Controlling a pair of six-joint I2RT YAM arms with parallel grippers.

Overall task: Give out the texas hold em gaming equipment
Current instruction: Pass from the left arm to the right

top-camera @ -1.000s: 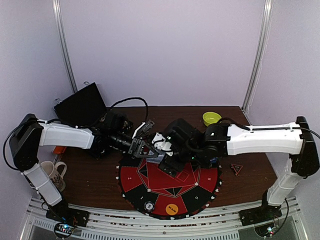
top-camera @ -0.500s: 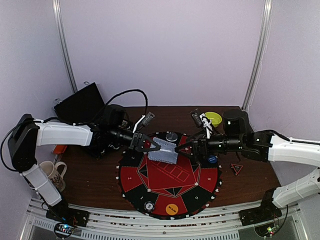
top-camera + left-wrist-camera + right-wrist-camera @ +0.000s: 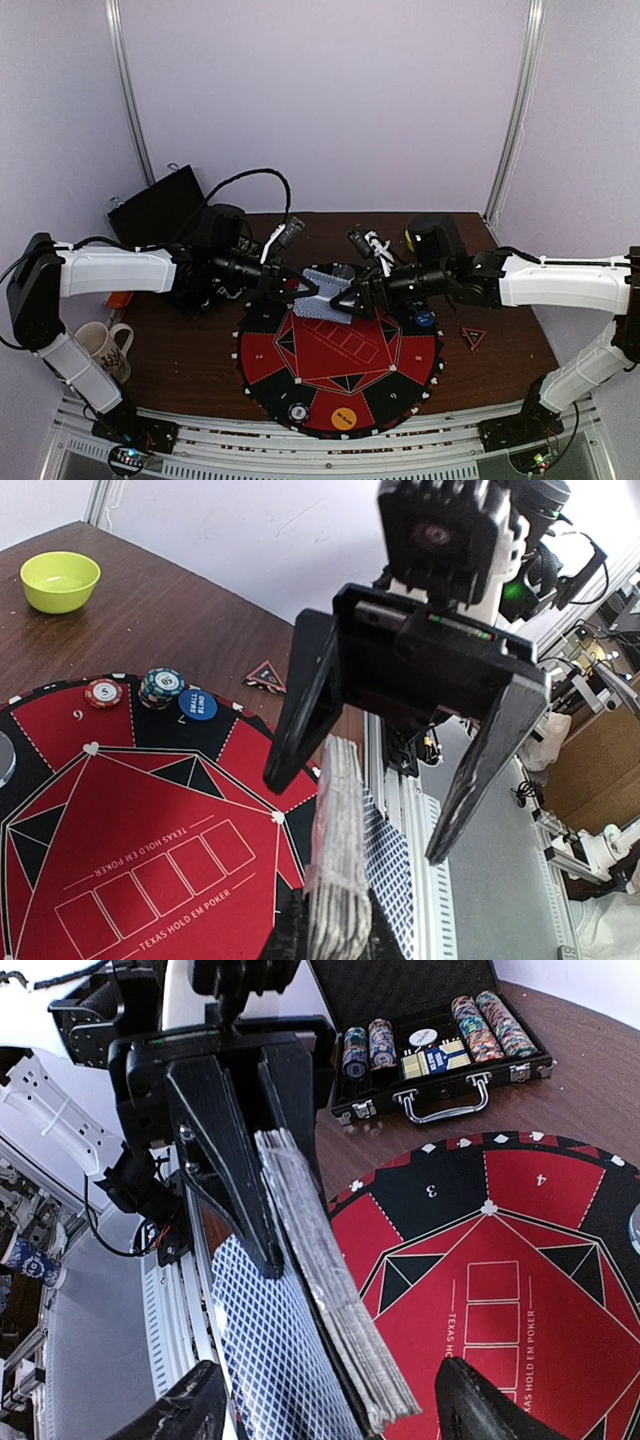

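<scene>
Both arms outstretched, meeting above the far half of the poker mat [image 3: 265,362]: left gripper [image 3: 308,291] clamped on a card deck [image 3: 326,304], right gripper [image 3: 348,300] spread wide, straddling its free end.

Robotics lab test cell, not a home or shop. Plain lilac walls [image 3: 320,100] close the bay on three sides, with bare metal uprights [image 3: 128,90] at upper left and upper right. A white left arm [image 3: 110,270] and a white right arm [image 3: 550,280] are mounted at the near edge of a brown wooden table [image 3: 200,360]. Slotted aluminium rails [image 3: 250,445] run along the bottom of the frame. Exposed circuit boards [image 3: 125,458] with lit LEDs sit at the lower corners.
</scene>
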